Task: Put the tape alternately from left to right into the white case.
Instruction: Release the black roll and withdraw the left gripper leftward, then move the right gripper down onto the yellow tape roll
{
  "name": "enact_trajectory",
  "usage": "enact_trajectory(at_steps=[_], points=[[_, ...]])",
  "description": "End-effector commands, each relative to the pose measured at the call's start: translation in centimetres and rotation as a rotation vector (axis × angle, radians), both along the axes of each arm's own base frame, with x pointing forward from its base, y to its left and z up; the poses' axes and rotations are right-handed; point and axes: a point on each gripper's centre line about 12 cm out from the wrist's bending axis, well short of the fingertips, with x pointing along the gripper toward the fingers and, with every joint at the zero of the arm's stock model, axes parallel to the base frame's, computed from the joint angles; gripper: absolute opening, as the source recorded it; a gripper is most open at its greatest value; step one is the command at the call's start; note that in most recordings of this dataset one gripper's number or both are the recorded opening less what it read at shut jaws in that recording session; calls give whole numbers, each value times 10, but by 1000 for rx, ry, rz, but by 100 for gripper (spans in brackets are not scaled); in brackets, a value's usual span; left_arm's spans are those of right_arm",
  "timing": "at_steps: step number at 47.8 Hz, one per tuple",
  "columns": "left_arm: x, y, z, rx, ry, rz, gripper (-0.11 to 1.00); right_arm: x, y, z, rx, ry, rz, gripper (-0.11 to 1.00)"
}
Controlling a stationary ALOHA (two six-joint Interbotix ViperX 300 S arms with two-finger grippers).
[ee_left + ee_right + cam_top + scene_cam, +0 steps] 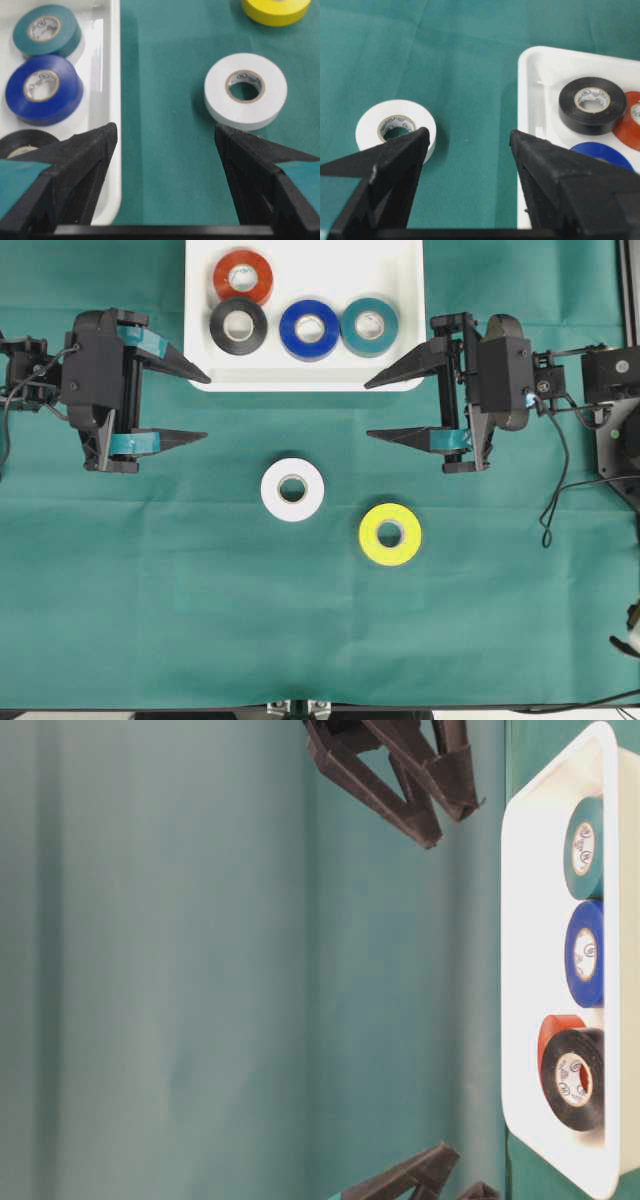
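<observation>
The white case (400,270) lies at the top middle and holds several rolls of tape: red-orange (242,276), black (238,325), blue (308,329) and teal (369,326). On the green cloth below lie a white roll (292,488) and a yellow roll (390,533). My left gripper (206,405) hovers open at the case's lower left corner, nothing between its fingers. My right gripper (368,408) is open and empty too, at the lower right corner. The left wrist view shows the white roll (245,90) ahead to the right. In the right wrist view the white roll (395,127) sits partly behind one finger.
The green cloth (150,590) covers the whole table. Cables (556,480) hang by the right arm's base. The table-level view shows the case rim (515,970) with four rolls inside and both pairs of black fingers at top and bottom.
</observation>
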Motion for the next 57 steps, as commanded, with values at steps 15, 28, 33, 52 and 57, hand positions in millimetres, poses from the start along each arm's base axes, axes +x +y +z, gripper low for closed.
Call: enact_trajectory(at_steps=[15, 28, 33, 52, 57], points=[[-3, -4, 0, -52, -7, 15, 89, 20, 18, 8, -1, -18, 60, 73], [-3, -4, 0, -52, -7, 14, 89, 19, 36, -2, 19, 77, 90, 73], [-3, -4, 0, -52, -7, 14, 89, 17, 43, -6, 38, 125, 92, 73], [-3, -4, -2, -52, 1, 14, 89, 8, 69, -19, 110, 276, 95, 73], [-3, -4, -2, -52, 1, 14, 89, 7, 75, -25, 122, 301, 103, 73]])
